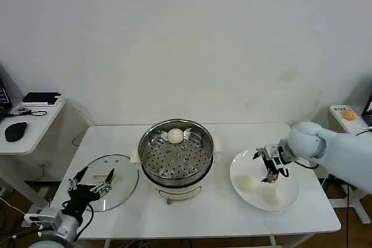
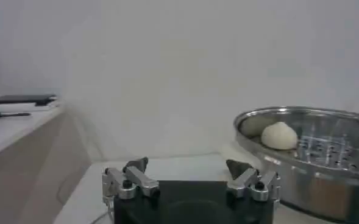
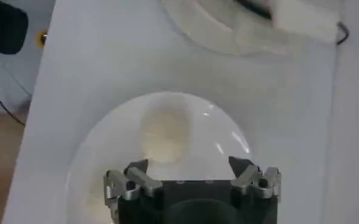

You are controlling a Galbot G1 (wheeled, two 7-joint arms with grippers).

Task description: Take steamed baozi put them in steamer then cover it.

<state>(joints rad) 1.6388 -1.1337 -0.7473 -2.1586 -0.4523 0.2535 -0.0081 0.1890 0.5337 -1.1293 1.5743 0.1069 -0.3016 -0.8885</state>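
The steamer (image 1: pixel 175 156) stands mid-table with one steamed baozi (image 1: pixel 175 136) at the back of its perforated basket. Two more baozi (image 1: pixel 248 183) (image 1: pixel 271 194) lie on a white plate (image 1: pixel 290 187) to its right. My right gripper (image 1: pixel 271 177) hangs open just above the plate, between and behind those two; in the right wrist view the gripper (image 3: pixel 188 165) has a baozi (image 3: pixel 165 134) just ahead of its jaws. The cover (image 1: pixel 119 179) lies flat on the table left of the steamer. My left gripper (image 1: pixel 93 176) is open at the cover's near-left edge, holding nothing; the left wrist view shows the gripper (image 2: pixel 187 165), the steamer (image 2: pixel 325 164) and its baozi (image 2: pixel 280 135).
A side desk (image 1: pixel 35 121) with a black mouse and a dark device stands at the far left. At the far right a small stand carries an orange object (image 1: pixel 349 114). The table's front edge runs just below the plate and the cover.
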